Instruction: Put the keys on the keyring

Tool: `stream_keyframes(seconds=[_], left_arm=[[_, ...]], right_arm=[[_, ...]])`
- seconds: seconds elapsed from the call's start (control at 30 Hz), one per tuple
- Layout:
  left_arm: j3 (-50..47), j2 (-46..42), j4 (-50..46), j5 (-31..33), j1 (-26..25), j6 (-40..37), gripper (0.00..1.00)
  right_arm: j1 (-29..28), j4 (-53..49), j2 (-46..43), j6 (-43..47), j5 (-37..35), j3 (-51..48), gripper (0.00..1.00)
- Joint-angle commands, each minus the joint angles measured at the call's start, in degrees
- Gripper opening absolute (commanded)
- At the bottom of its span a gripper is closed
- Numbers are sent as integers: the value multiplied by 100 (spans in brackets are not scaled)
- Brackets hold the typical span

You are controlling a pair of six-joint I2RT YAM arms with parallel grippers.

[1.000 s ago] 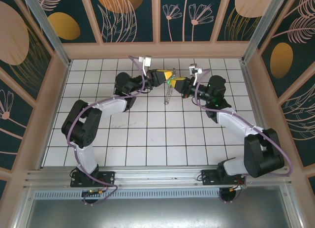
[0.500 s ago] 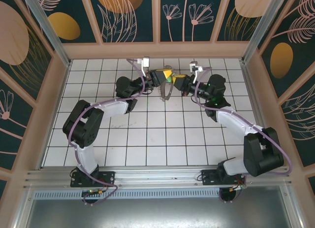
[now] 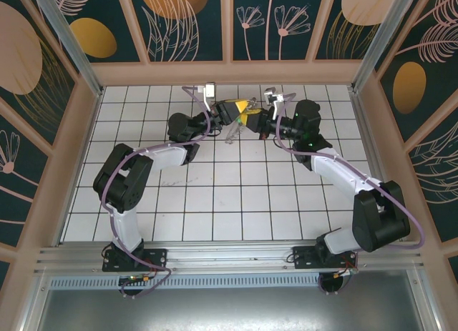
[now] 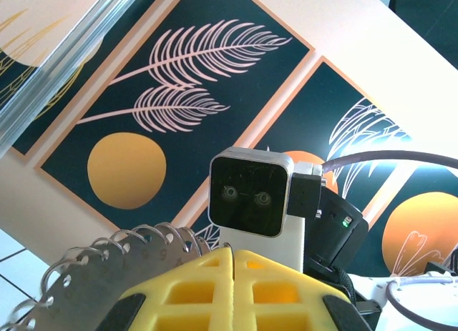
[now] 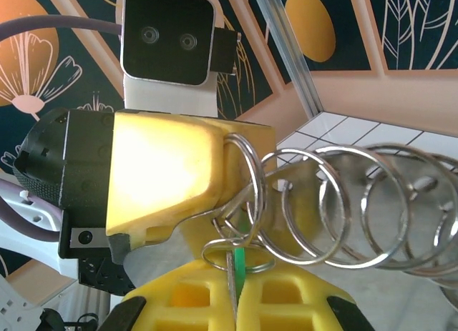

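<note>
Right gripper (image 5: 233, 294) pinching together on key (image 5: 242, 262); green head poking just above fingertips, small silver ring crossing it. Left gripper (image 4: 232, 263) pressing closed, clamping keyring (image 4: 89, 270); silvery loops fanning out beside yellow fingers. Both grippers meeting tip to tip over far middle of white tiled table (image 3: 215, 195). Dark wall panels (image 3: 189, 20) showing orange discs, pale leaves.

We hold both arms stretched to the far middle, the left arm (image 3: 147, 163) bending in from the left and the right arm (image 3: 336, 170) from the right, elbows turned outward. Our left gripper (image 3: 241, 109) and right gripper (image 3: 259, 119) face each other, tips almost touching, and on each the yellow fingers (image 4: 193, 281) are pressed together pad against pad
</note>
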State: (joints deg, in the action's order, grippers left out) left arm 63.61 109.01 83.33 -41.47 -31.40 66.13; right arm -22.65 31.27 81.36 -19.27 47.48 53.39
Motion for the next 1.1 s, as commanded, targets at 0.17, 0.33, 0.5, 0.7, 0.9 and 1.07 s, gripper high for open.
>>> stream_keyframes(seconds=[0.17, 0.33, 0.5, 0.7, 0.9, 1.07], left_arm=[[92, 50, 303, -78, -150, 77, 0], [158, 77, 324, -104, -154, 98, 0], [204, 99, 345, -112, -150, 129, 0], [186, 91, 364, -67, -149, 146, 0], [160, 63, 359, -8, -148, 158, 0], [169, 79, 357, 59, -151, 186, 0]], right_arm=[[-30, -426, -485, 336, 236, -197, 29], [98, -689, -1104, 397, 103, -602, 36], [330, -907, -1844, 351, -75, -996, 39], [751, -216, -2516, -553, -616, -1406, 37], [761, 599, -2366, -1612, -1186, -1347, 30], [715, 1713, -1902, -2578, -1277, -1440, 28]])
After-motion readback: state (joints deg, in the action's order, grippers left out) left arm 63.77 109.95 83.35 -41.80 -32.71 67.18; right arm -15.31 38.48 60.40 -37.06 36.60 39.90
